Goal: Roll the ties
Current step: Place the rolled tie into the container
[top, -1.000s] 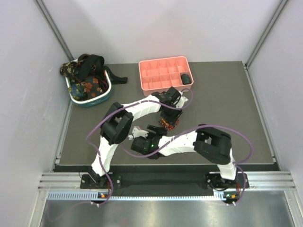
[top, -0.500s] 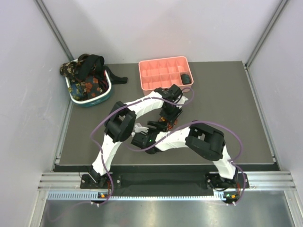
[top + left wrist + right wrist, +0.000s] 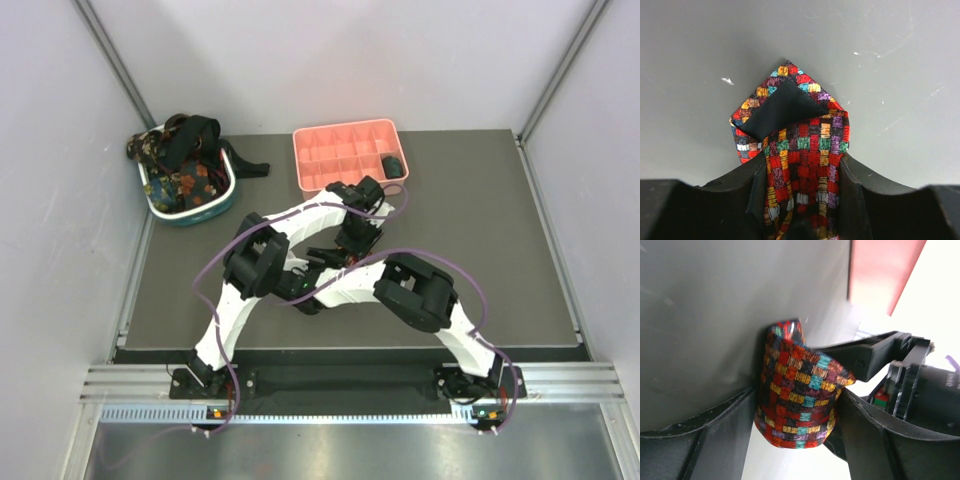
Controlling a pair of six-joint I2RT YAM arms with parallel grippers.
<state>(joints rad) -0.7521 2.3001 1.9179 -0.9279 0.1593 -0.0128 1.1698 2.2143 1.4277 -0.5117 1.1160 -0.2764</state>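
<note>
Pinching plaid tie in left claw, right claw straddling its roll, grip unclear, pointed tip flat on table

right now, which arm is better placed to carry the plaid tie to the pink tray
Probably left. The left pincer is clamped on the tie and sits nearer the tray in the top view. The right pincer only straddles it; whether it grips is unclear.
</note>
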